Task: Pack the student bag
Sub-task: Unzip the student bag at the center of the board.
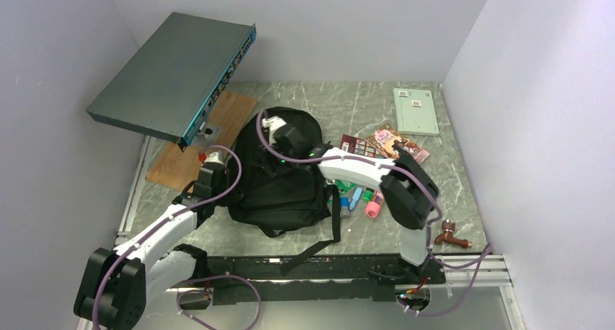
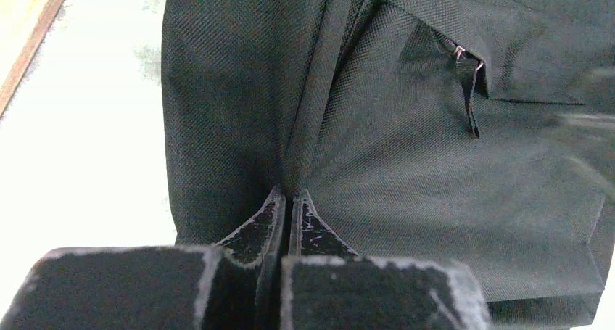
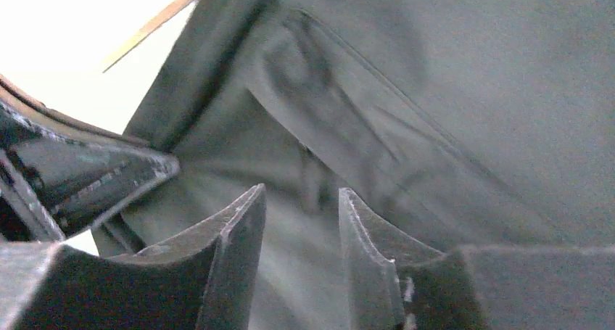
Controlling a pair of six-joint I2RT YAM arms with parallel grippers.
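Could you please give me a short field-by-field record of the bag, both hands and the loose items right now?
bag: student bag, black, lying mid-table
left: left hand shut, pinching a fold of the bag's fabric at its left side
right: right hand open, close over the bag, holding nothing
unpacked: booklets and pens on the table right of the bag
elsewhere: wooden board left of the bag

Grey network switch (image 1: 170, 76) tilted over wooden board (image 1: 230, 116); pale green pack (image 1: 416, 111) back right; brown object (image 1: 451, 236) front right.
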